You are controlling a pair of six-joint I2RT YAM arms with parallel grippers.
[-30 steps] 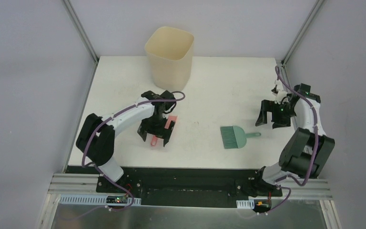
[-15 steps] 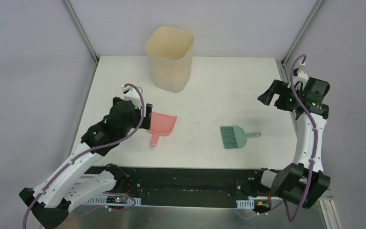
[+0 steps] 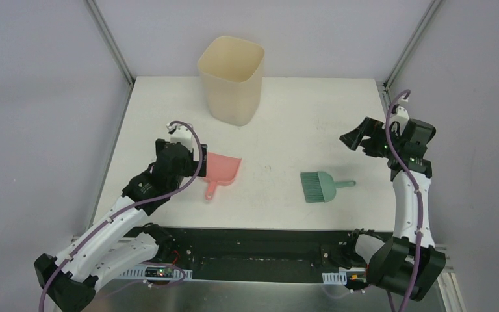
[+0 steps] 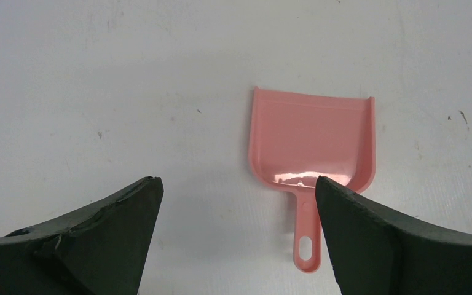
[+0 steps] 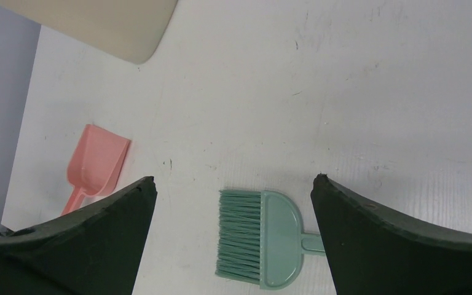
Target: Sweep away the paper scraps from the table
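With left tool (image 4: 236, 181) and right tool (image 5: 233, 179) both spread open and empty, a low swing could knock dustpan (image 4: 310, 141) or brush (image 5: 264, 239) off the table (image 3: 299, 104).

Stuff in the way on the tabletop (image 3: 286, 123): tall beige bin (image 3: 231, 81) at the rear, left of centre, pink dustpan (image 3: 222, 169) in front of it, green brush (image 3: 318, 186) off to the right. There's a wide bare lane between dustpan and brush, and the right rear is open too. Left tool (image 3: 196, 159) hangs right by the dustpan's left side.
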